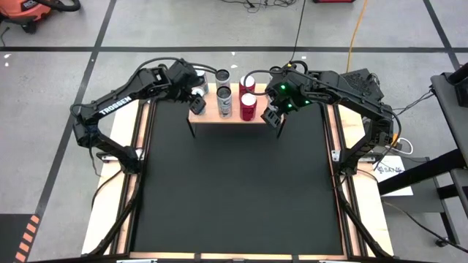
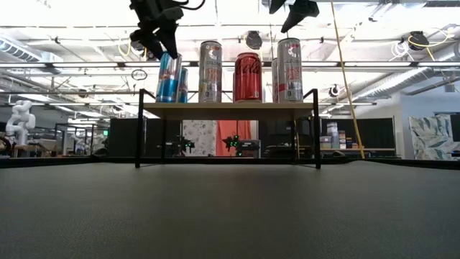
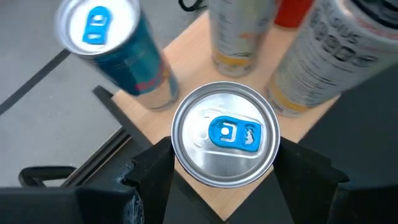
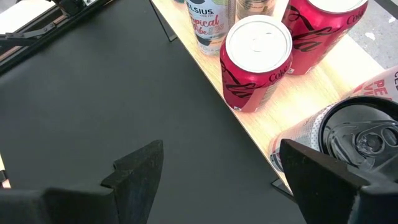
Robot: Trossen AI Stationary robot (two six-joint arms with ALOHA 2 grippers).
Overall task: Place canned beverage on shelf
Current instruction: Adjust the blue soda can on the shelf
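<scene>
Left gripper point(image 3: 225, 177) is clamped on a blue-tabbed silver can point(image 3: 225, 134) standing at the shelf point(image 1: 227, 115) board's left end beside a second blue can point(image 3: 118, 50), while the right gripper point(image 1: 275, 118), fingers apart and empty, hangs off the right end by a white can point(image 4: 348, 140), with bare mat in front.

Black table mat point(image 1: 234, 183), grey floor with black tape lines point(image 1: 66, 49), yellow cable point(image 1: 356, 29)

A robotics lab, apparently: taped concrete floor point(image 1: 66, 88), exposed ceiling pipes point(image 2: 374, 43), white humanoid robot point(image 2: 19, 119) beyond the table.
</scene>
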